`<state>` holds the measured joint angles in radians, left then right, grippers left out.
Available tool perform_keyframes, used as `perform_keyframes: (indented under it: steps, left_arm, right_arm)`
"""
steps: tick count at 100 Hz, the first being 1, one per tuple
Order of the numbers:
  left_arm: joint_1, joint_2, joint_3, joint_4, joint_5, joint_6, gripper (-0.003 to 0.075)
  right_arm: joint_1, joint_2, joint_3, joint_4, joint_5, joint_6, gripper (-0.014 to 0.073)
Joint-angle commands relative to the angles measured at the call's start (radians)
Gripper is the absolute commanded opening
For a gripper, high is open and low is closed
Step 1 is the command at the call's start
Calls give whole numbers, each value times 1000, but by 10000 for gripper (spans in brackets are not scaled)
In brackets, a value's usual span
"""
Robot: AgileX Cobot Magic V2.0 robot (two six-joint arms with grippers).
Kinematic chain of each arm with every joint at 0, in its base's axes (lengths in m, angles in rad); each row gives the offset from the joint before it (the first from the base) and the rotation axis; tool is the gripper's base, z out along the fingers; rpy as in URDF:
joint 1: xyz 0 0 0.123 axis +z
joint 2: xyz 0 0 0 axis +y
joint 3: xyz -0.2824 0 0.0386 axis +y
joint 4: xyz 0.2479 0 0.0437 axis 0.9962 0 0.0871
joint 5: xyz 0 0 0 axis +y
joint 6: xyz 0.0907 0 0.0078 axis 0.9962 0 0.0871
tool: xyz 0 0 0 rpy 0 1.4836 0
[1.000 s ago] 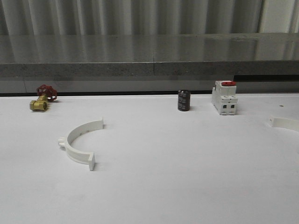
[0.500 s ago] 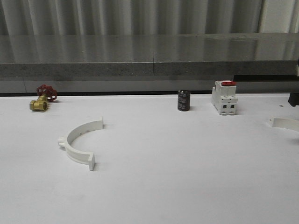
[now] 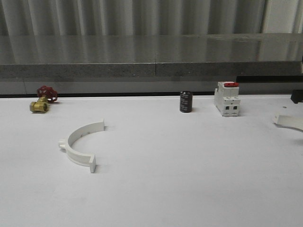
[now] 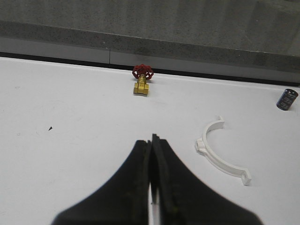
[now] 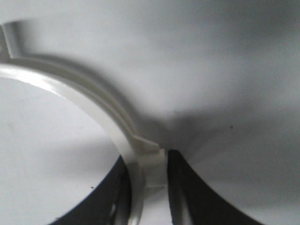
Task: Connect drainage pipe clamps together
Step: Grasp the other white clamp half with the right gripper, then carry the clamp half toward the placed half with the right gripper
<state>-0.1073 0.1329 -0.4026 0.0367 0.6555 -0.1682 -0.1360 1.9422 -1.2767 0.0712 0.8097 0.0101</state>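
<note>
One white half-ring drainage pipe clamp [image 3: 79, 144] lies flat on the table's left half, its open side facing right; it also shows in the left wrist view [image 4: 219, 152]. My left gripper [image 4: 152, 140] hovers short of it, shut with nothing between its black fingers. The second drainage pipe clamp [image 3: 289, 121] sits at the table's far right edge. In the right wrist view my right gripper [image 5: 149, 174] is shut on this clamp [image 5: 89, 96], a finger on each side of the band at its side lug. A dark part of the right arm [image 3: 297, 96] shows above it.
A brass valve with a red handle [image 3: 42, 100] sits at the back left. A dark cylinder [image 3: 186, 101] and a white breaker with a red top [image 3: 227, 99] stand at the back centre-right. A grey ledge [image 3: 151, 68] runs behind the white table [image 3: 180, 179].
A dark part of the right arm came in at the right edge. The right clamp's visible end has risen slightly. The left clamp has not moved.
</note>
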Motion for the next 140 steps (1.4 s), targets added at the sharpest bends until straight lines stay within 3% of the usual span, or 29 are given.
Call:
perform_keyframes:
  steps: [1,19,67,111,140]
  left_arm:
    - [4,10,-24,0,-71,1,-21]
    - [4,10,-24,0,-71,1,-21]
    - [4,10,-24,0,-71,1,-21]
    - [4,10,-24,0,-71,1,-21]
    - [4,10,-24,0,-71,1,-21]
  right_arm:
    - [-1,-95,-27,38,-6,-3,-27]
    - [89,-171,-28,37,27,18,-27]
    - [469,-168,-97,1,87,393,-27]
    - [660,-10,-309,-38,151,596,-27]
    - [737,74,-417,-41,173,653,-27]
